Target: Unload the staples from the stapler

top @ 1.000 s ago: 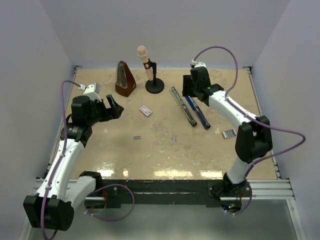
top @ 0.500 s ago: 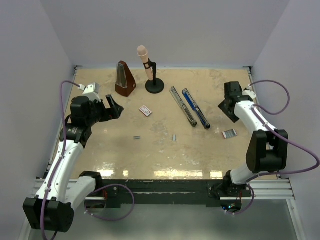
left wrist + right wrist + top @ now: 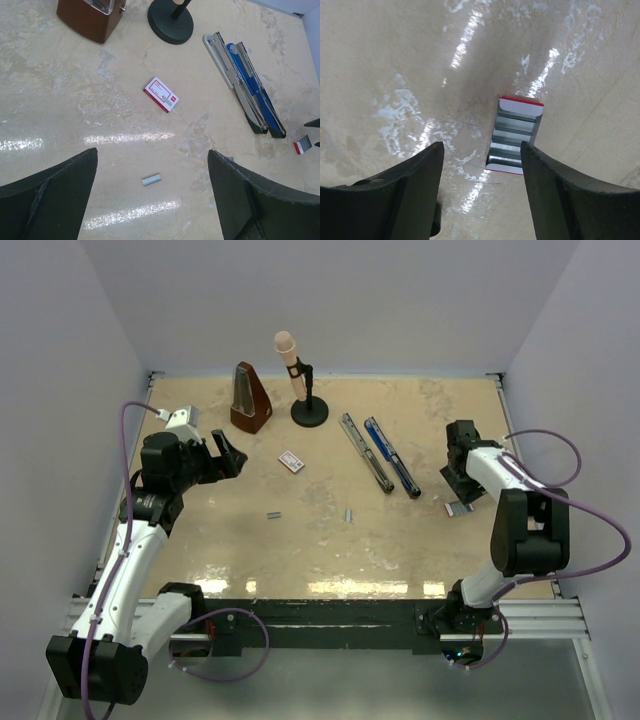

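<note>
The stapler [image 3: 378,453] was noted lying opened out flat on the desk [image 3: 300,560], right of centre. Loose staples [image 3: 348,515] were logged at its 7 o'clock, with another short strip [image 3: 273,515] farther toward 8. A red-edged tray [image 3: 515,136] of silvery rows lay at 4 o'clock, under the right pincer [image 3: 459,488], whose jaws were apart and empty. The left pincer [image 3: 236,453], at 9 o'clock, was spread wide and held nothing.

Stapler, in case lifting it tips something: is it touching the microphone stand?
Apart: the left wrist view shows bare table between stapler and microphone stand.
</note>
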You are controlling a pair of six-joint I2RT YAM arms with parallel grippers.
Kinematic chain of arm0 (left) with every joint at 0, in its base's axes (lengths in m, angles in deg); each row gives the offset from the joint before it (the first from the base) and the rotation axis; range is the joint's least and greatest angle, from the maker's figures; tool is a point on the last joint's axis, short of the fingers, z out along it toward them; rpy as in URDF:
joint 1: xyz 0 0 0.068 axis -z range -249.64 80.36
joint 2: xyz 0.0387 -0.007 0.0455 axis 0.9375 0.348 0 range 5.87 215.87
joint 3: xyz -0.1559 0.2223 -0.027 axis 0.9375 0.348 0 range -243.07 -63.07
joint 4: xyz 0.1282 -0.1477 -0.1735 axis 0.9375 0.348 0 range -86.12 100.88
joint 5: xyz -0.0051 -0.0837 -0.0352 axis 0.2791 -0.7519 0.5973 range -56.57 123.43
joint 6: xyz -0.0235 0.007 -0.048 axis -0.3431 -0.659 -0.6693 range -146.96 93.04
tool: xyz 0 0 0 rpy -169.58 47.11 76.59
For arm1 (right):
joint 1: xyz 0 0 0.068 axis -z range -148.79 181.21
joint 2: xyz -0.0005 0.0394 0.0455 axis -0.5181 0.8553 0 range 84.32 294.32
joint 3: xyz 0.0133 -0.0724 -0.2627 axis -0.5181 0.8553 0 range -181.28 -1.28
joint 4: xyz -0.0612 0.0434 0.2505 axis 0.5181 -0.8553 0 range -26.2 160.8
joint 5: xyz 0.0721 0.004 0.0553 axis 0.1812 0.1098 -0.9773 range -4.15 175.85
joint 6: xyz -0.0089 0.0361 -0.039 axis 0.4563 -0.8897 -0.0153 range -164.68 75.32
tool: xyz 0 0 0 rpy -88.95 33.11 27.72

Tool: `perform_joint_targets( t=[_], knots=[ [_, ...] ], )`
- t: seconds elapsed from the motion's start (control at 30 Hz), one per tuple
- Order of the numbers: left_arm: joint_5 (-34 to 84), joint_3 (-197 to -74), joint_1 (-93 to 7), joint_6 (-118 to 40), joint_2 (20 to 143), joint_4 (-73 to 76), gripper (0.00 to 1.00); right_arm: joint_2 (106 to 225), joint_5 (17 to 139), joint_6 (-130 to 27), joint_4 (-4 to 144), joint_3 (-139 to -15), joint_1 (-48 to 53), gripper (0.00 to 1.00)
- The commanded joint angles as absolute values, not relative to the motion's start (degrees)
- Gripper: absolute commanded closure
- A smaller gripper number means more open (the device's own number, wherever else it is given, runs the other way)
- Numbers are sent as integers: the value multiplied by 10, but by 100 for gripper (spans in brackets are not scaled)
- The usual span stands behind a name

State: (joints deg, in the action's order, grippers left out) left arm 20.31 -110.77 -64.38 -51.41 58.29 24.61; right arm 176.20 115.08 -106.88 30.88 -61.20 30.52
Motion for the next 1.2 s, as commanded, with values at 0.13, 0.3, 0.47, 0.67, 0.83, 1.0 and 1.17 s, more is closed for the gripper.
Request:
perform_joint_targets(
  t=[0.13,0.3,0.47,0.67,0.83,1.0,1.17],
  knots=[
    [209,-1119,-649,-515,582,238,5,1759,1169,-1135,296,-576,310,31],
    [209,-1119,-649,-515,583,237,5,1757,1169,-1140,306,-553,329,30],
    [208,-1119,-649,-515,587,237,5,1759,1159,-1140,323,-540,333,30],
    [208,-1119,-649,-516,587,237,5,1763,1156,-1143,348,-527,335,32],
    [208,-1119,-649,-516,589,237,5,1776,1153,-1142,353,-526,336,35],
    [208,-1119,-649,-516,590,236,5,1772,1159,-1144,354,-523,335,40],
    [206,-1119,-649,-516,591,235,5,1774,1159,-1135,357,-523,335,43]
  ],
)
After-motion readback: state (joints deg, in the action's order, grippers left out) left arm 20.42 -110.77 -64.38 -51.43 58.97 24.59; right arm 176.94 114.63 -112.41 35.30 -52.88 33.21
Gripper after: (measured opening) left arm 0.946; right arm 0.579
